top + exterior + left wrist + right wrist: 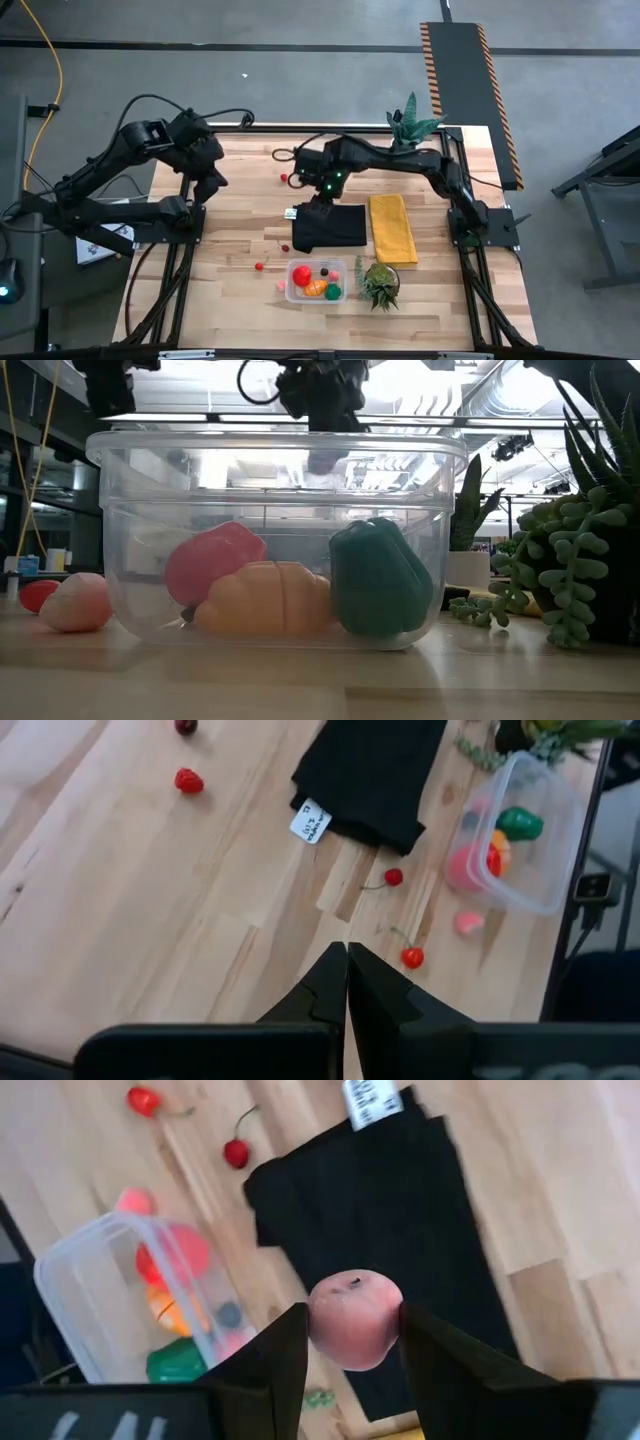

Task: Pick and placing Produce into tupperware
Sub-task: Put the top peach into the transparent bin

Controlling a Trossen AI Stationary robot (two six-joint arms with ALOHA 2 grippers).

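High view, right hand: poised over the black cloth at the centre of the counter; the yellow cloth lies at the black cloth's 3 o'clock.
High view, left hand: parked over the counter's 9 o'clock side, well apart from the produce.
High view, tupperware: at the counter's 6 o'clock edge, just below the black cloth, with a red piece, an orange piece and a green piece inside; a potted plant stands at its 3 o'clock, and a second plant at the counter's 12 o'clock edge.
High view, loose produce: a cherry at the tub's 10 o'clock; a small red berry between 10 and 11 o'clock of the black cloth.
Low view, tub contents: red, orange and green pieces resting on the bottom; a pink fruit and a red one sit outside its 9 o'clock wall.
Left wrist view, left hand: fingers pressed together, holding nothing; two cherries on the wood ahead.
Right wrist view, right hand: fingers clamped on a pink peach, held above the black cloth, with the tub beyond.
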